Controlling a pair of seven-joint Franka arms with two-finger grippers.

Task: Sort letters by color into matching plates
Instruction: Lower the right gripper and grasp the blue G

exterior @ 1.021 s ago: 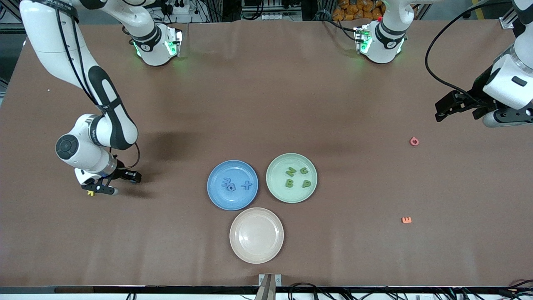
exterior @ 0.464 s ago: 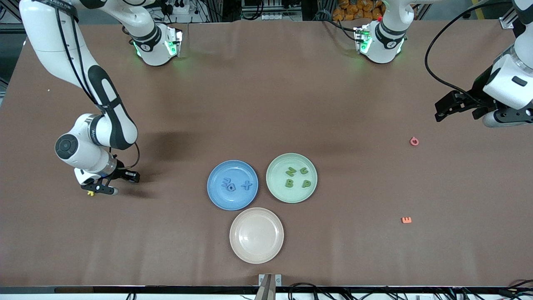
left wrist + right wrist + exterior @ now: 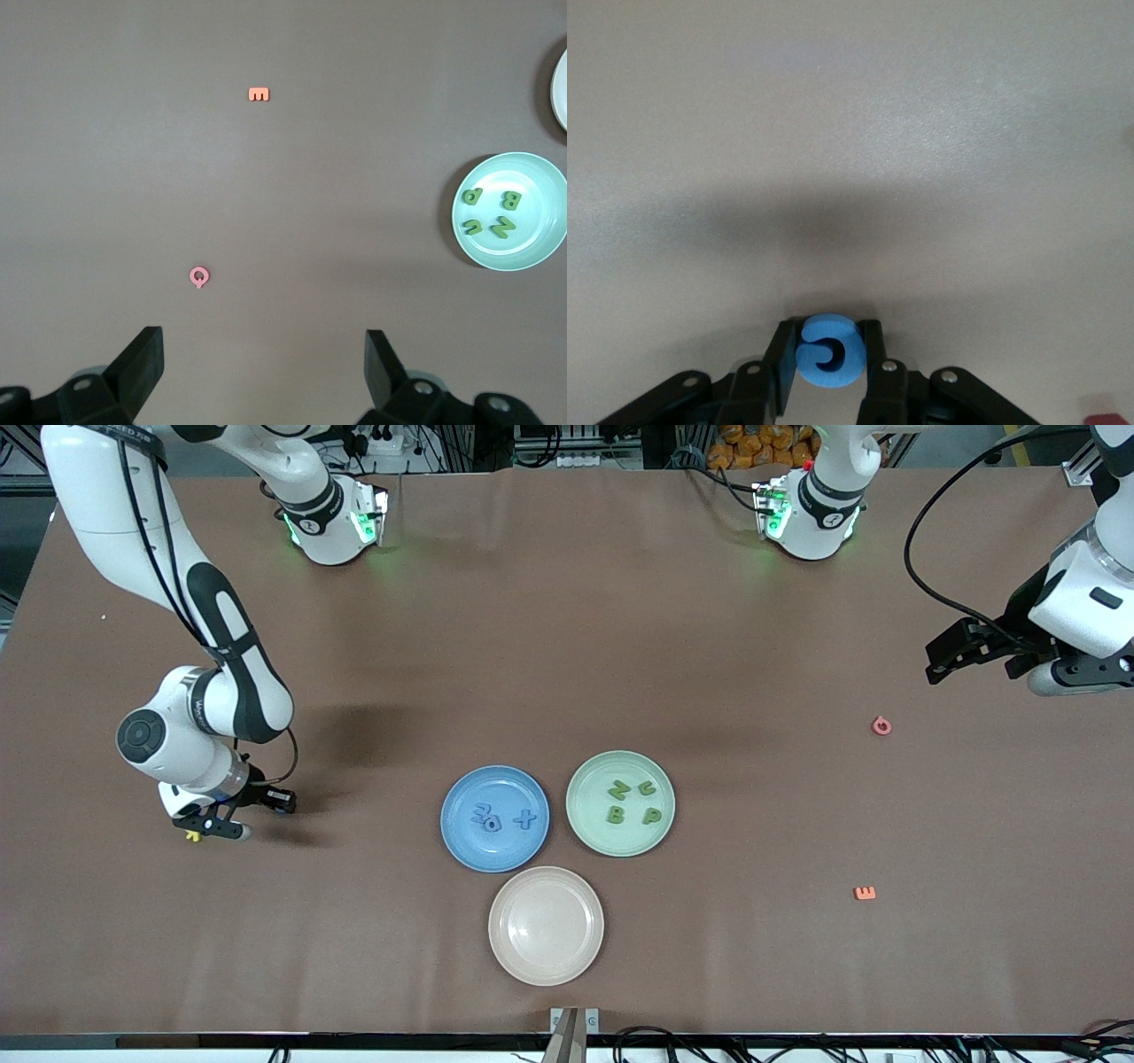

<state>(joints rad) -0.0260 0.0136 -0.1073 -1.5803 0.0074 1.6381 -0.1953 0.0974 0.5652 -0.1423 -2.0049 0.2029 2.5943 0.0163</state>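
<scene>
Three plates sit mid-table, the biggest things down there. The blue plate (image 3: 494, 818) is toward the right arm's end, the pale green plate (image 3: 620, 802) touching or just beside it toward the left arm's end, and a cream plate (image 3: 546, 926) nearer the front camera, tucked under the pair.

On to the arms. The right gripper (image 3: 211, 828) is low at the table toward the right arm's end, well apart from the plates, and its wrist view shows its fingers (image 3: 782, 365) pressed against both sides of a blue letter (image 3: 828, 352), a curled shape (a C or G, hard to call). The left gripper (image 3: 974, 657) hangs over the table's left-arm end, jaws wide apart with nothing between them; its fingers (image 3: 142, 363) frame bare tabletop.

Now the small stuff. Four green letters (image 3: 633, 802) lie in the pale green plate, spread in a loose square. Blue letters (image 3: 501, 817) lie in the blue plate, bunched so the count is unclear. A pink letter (image 3: 881, 725) lies on the table near the left gripper, and an orange letter (image 3: 865, 893) lies nearer the front camera than that.
</scene>
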